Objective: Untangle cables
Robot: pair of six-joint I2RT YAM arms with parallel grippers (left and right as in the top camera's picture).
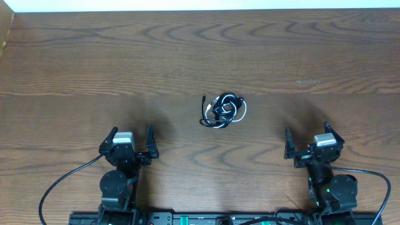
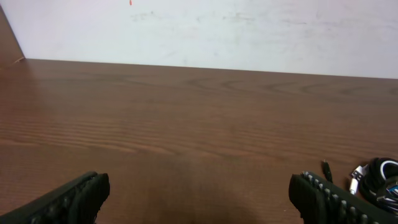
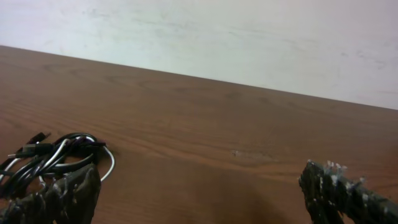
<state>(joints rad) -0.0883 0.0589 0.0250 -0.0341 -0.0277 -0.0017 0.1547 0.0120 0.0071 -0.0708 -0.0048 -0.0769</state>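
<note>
Two arms at the near edge of one wooden table (image 1: pixel 187 50), one gripper each.

Left gripper (image 1: pixel 131 129): both fingers spread wide, nothing between them. It sits low and left of centre. From the left wrist camera the two dark ribbed fingers (image 2: pixel 74 199) frame bare wood, and the gripper (image 2: pixel 199 200) holds nothing.

Right gripper (image 1: pixel 307 130): also spread wide and holding nothing. It sits low and right of centre. From its own camera the gripper (image 3: pixel 202 198) shows two fingers (image 3: pixel 342 193) far apart over the tabletop.

Cables: two, counted. One black cable (image 1: pixel 219 107) and one white cable (image 1: pixel 242 111), wound together in a single small clump near the middle of the table. The clump lies between the two grippers and further from the near edge than either, well apart from both.

The black cable makes most of the loops. One plug end (image 1: pixel 204 98) sticks out at the clump's upper left. The white cable shows as a short arc on the clump's right side. How many crossings the knot has, I cannot tell.

Left wrist view: the clump sits at the far right edge, with the black cable (image 2: pixel 376 177) partly cut off. Right wrist view: the black cable (image 3: pixel 37 158) and white cable (image 3: pixel 109 165) lie low left, just behind the left finger.

Two thicker black wires (image 1: pixel 62 181) run from the grippers, one per side. One pale wall (image 2: pixel 249 31) rises behind the table.
</note>
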